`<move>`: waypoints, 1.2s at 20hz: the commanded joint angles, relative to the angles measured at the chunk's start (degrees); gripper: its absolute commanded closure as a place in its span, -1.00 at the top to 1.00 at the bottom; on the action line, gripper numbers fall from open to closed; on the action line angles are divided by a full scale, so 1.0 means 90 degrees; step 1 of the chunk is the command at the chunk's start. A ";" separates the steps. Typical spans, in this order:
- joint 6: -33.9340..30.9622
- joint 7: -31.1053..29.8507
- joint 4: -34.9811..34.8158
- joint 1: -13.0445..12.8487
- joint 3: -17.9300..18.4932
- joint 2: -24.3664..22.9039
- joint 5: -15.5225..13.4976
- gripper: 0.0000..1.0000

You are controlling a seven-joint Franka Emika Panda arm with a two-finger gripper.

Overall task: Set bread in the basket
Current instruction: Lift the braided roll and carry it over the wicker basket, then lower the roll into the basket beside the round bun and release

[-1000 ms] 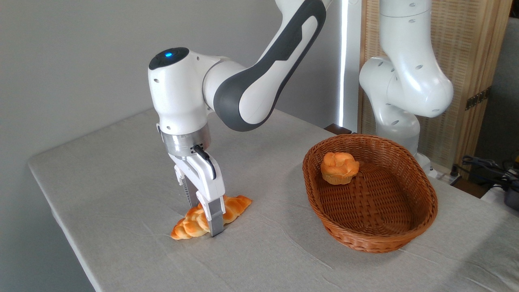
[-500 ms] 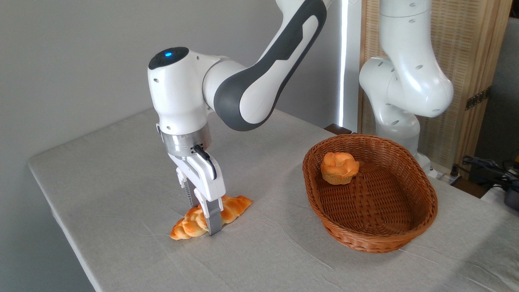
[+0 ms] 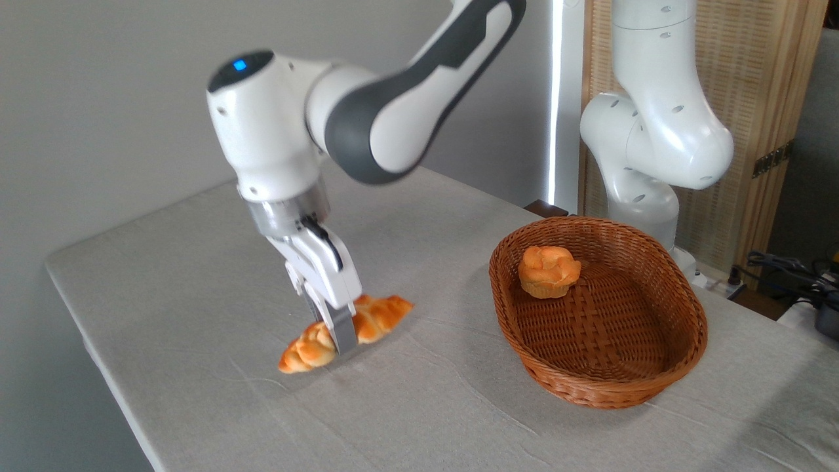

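One claw (image 3: 335, 328) is clamping the braided loaf (image 3: 347, 323) across its middle, just above the desk (image 3: 164, 275), its long axis pointing up-right, with the wicker basket (image 3: 682, 354) waiting well apart to the right.

Arm (image 3: 367, 124) motion-blurred, upper links cut by top edge. Near finger (image 3: 342, 333) hides the bread's (image 3: 311, 351) middle; far finger mostly hidden. Table (image 3: 196, 262) cut off bottom and right.
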 commanded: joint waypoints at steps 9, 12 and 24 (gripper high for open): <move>-0.1996 0.3765 -0.0623 0.0169 0.1398 -0.2595 0.0332 -0.55; -0.1957 0.4745 -0.1677 -0.0172 0.2121 -0.3533 0.0741 -0.50; -0.1937 0.5000 -0.2901 -0.1403 0.3539 -0.3887 0.1895 -0.08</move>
